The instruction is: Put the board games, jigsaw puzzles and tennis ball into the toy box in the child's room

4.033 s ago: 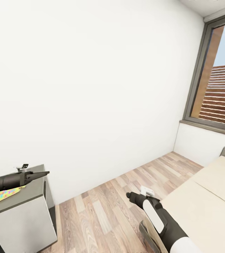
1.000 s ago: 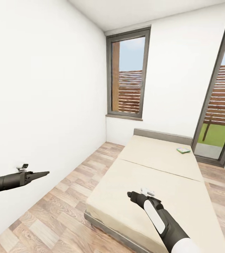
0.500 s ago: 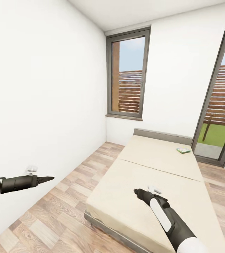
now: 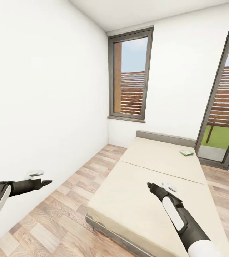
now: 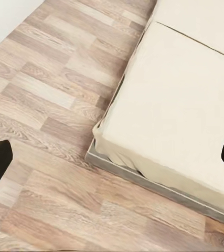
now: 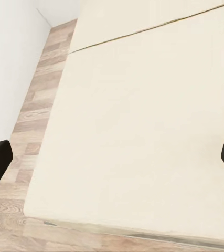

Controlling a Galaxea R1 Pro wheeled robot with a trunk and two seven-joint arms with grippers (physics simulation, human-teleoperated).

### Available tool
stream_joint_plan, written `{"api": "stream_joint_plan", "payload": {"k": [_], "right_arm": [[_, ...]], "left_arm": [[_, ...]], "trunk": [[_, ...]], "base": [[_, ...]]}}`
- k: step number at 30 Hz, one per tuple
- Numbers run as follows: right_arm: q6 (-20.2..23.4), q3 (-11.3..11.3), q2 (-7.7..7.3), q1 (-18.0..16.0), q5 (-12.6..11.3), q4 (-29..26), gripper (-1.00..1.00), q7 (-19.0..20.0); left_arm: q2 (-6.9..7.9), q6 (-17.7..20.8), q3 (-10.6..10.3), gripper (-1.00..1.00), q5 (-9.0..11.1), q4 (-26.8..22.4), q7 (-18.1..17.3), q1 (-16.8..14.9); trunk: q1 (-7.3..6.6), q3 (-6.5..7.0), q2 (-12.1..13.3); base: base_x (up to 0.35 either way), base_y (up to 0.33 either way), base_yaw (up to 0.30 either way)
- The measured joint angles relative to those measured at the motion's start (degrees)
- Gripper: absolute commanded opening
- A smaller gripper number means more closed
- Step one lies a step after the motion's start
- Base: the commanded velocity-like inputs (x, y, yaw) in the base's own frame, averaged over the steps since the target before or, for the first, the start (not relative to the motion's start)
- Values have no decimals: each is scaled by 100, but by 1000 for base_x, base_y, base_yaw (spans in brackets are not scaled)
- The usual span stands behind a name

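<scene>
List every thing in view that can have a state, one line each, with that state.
Left gripper: open, empty, held above the wood floor.
Right gripper: open, empty, over the near end of the bed.
Board game: lying flat on the far right part of the bed, near the headboard, untouched.
Bed: mattress bare apart from the board game.
Window: shut.

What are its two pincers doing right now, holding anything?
Left pincer: open, empty, above the wood floor by the bed.
Right pincer: open, empty, over the bed's mattress.
</scene>
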Motion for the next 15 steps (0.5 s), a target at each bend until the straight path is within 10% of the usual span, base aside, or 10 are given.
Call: {"api": "stream_joint_plan", "payload": {"k": [15], "right_arm": [[-248, -64, -124, 161, -2, -239, 100, 7]], "left_arm": [[-500, -60, -38, 100, -29, -59, 716, -22]], "trunk": [[0, 0, 0]], "base": [[0, 0, 0]]}}
